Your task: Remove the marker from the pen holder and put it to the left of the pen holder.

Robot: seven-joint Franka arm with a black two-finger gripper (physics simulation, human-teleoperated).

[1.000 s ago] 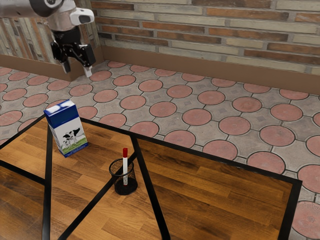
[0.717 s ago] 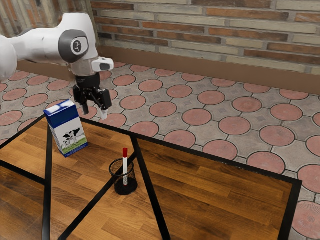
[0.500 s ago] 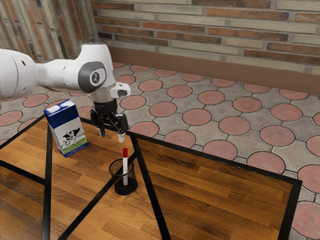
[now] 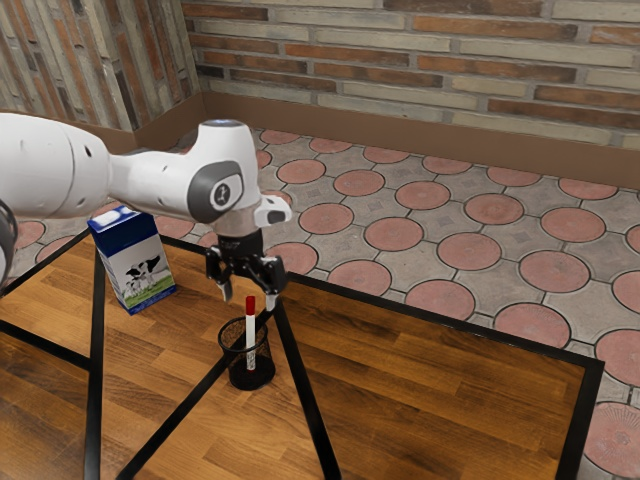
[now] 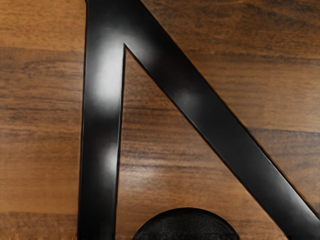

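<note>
One gripper (image 4: 248,297), one marker (image 4: 251,335), one pen holder (image 4: 246,378) and one carton (image 4: 134,262) are present at one table (image 4: 430,385). The gripper's two fingers are spread. The marker stands inside the pen holder, below the gripper's body, cap near the fingertips. Its long axis is near vertical; the red cap (image 4: 250,305) points up.

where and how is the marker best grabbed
Probably from straight above, closing on the marker at or just under its red cap: it stands near upright, and its top end rises clear of the pen holder, whose mesh wall surrounds the lower part.
</note>
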